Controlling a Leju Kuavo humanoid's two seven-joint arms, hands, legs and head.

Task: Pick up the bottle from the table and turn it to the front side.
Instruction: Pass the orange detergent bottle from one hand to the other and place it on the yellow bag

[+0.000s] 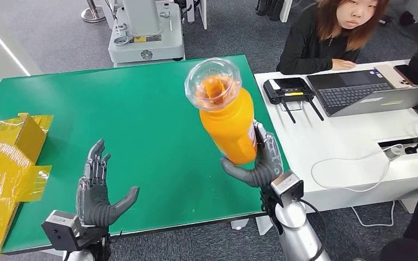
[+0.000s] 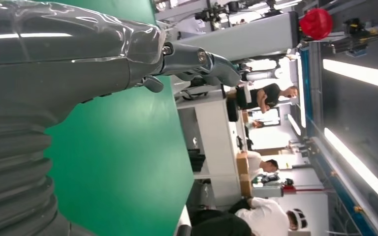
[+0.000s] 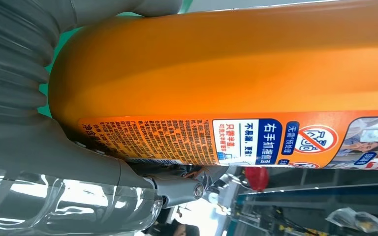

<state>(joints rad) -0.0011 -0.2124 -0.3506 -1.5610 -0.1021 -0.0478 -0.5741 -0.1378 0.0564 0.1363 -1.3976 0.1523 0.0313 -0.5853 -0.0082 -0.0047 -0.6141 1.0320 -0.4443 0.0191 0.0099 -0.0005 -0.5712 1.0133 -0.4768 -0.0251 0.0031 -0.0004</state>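
Observation:
An orange bottle with a clear domed cap is lifted above the right part of the green table, tilted with its cap toward the camera. My right hand grips its lower body from below and behind. Up close in the right wrist view, the bottle shows its printed label facing the wrist camera. My left hand hovers open, palm up with fingers spread, over the table's near left part; its fingers hold nothing.
Yellow packaging and a cardboard box lie at the table's left edge. A white desk on the right carries a laptop and a black controller; a person sits behind it. A grey machine base stands beyond the table.

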